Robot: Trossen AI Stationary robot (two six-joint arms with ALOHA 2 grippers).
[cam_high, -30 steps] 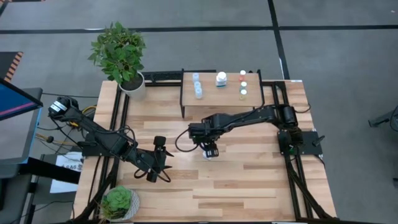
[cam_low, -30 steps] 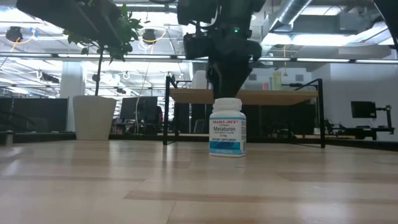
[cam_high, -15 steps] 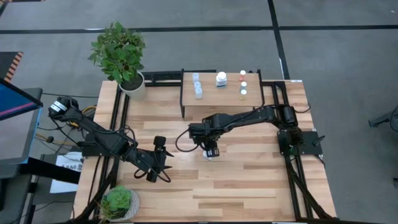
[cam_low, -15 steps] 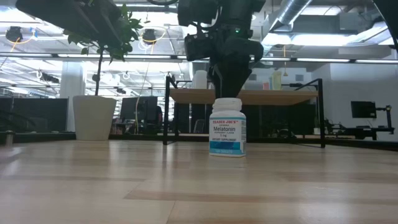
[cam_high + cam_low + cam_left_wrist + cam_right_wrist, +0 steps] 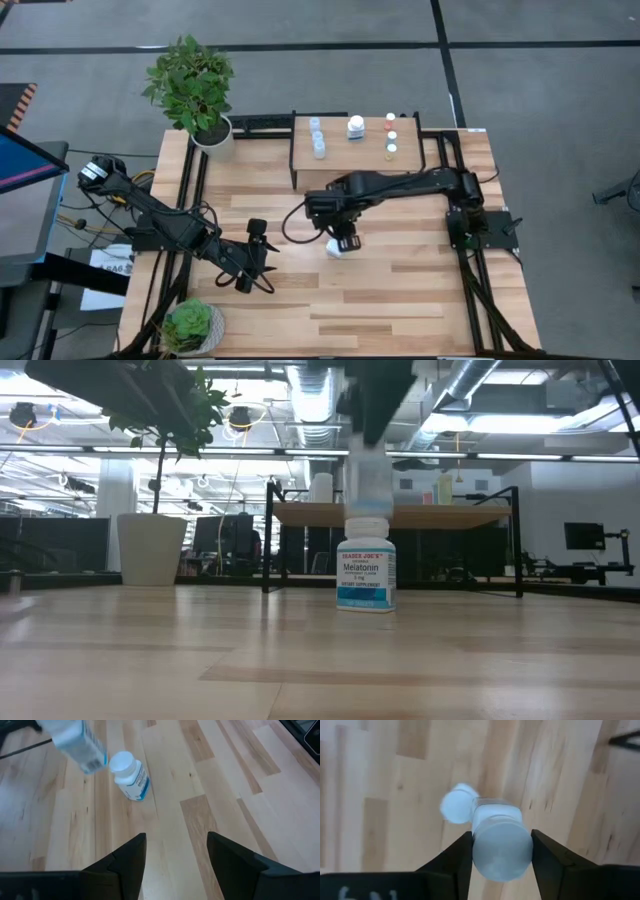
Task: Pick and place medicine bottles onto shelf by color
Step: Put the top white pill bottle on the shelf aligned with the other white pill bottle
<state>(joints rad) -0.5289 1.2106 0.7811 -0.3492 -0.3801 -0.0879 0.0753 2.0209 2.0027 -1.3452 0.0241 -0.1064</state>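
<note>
Right arm reached from the table's (image 5: 400, 290) right edge toward mid-table, elbow bent, wrist pointing straight down. Right tool (image 5: 346, 241) hung above the table, fingers (image 5: 455, 857) clamped on both sides of a white bottle (image 5: 501, 845). Left arm lay low along the table's left side; left tool (image 5: 262, 272) near its front-left, fingers (image 5: 127, 857) spread, gripping nothing.

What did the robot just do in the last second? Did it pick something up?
The right hand closed on a white bottle and lifted it straight up off the table. A second white bottle stands on the table where it was. The left hand stayed open and still, and the bottles on the shelf did not move.
</note>
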